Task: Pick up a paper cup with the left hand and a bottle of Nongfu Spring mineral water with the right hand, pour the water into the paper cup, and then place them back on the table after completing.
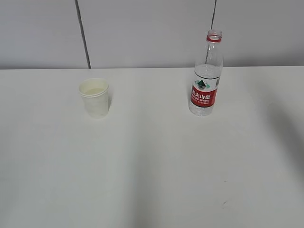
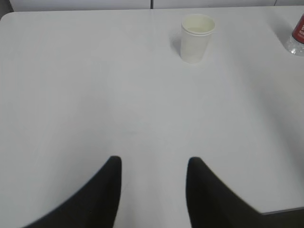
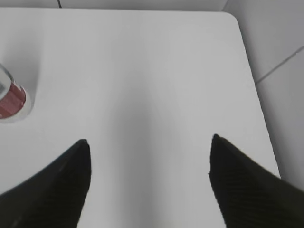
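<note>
White paper cup (image 1: 94,97) upright on the surface (image 1: 152,166), well apart from the bottle (image 1: 205,76) and to its left in the exterior view. Bottle upright too, uncapped, red ring at the neck, red label, clear water (image 1: 207,72) inside up to around the shoulder. Cup free, touched by nothing.

Left claw (image 2: 152,190) half open, black fingers (image 2: 102,199) spread over bare surface, well short of the cup (image 2: 196,38), with the bottle's edge (image 2: 297,35) far right of the cup. Right claw (image 3: 149,183) released, fingers (image 3: 244,190) wide apart, bottle base (image 3: 12,97) off to the left of it, not between the fingers.
</note>
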`<state>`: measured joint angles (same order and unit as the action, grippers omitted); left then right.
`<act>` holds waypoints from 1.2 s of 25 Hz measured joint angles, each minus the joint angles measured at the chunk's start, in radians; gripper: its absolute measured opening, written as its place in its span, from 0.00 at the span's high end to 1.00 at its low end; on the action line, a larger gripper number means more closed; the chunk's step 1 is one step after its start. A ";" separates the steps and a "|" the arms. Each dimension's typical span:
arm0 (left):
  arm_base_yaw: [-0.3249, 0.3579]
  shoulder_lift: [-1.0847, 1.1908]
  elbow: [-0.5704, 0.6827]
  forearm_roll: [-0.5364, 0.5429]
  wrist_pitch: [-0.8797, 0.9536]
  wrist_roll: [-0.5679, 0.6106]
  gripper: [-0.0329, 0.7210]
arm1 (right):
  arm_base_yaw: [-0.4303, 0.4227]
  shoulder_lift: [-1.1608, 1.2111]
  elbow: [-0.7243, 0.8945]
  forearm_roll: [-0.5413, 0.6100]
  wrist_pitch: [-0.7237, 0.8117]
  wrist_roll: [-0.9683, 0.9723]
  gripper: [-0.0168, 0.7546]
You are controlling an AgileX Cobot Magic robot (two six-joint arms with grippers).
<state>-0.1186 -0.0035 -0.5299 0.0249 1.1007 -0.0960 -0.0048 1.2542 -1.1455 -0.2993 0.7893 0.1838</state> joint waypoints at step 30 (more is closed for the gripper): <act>0.000 0.000 0.000 0.000 0.000 0.000 0.57 | 0.000 -1.071 0.533 0.279 0.303 -0.234 0.24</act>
<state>-0.1186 -0.0035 -0.5299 0.0249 1.1007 -0.0960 -0.0048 0.1829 -0.6127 -0.0201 1.0925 -0.0506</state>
